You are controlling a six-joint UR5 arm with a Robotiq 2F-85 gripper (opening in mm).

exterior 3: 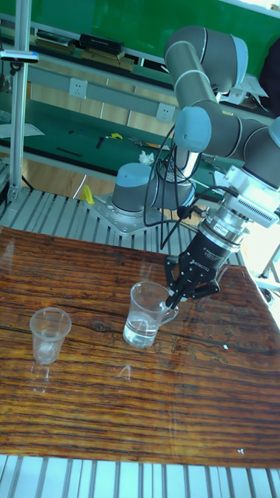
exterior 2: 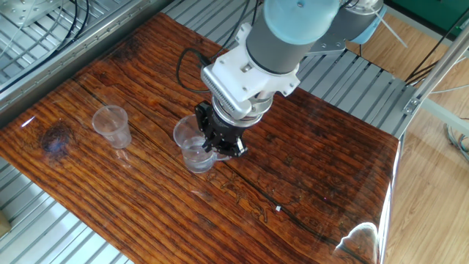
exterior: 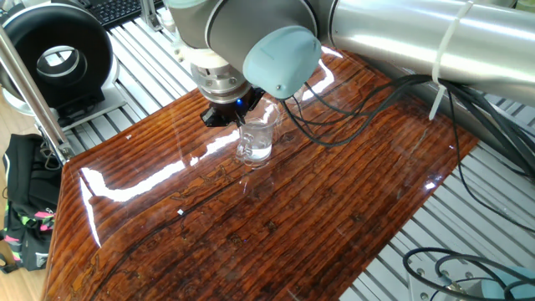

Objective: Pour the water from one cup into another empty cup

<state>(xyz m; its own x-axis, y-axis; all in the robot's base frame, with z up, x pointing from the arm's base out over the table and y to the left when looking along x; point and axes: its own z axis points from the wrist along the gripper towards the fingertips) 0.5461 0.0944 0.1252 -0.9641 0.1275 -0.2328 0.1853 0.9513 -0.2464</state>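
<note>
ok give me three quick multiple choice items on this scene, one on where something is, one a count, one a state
1. Where is the small handleless cup?
A. apart from the mug, nearer a table end
B. inside the mug
C. in the gripper

2. How many clear cups are on the table?
A. one
B. two
C. four

3. What does the mug hold?
A. nothing
B. a little water
C. brimful

Answers: 1 A, it stands alone in both wide views. 2 B, mug plus small cup. 3 B, liquid sits low in the mug.

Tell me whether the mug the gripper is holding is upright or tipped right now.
Slightly tipped. In the tall fixed view the mug leans a little, with water low in it, and the gripper holds its handle side.
</note>
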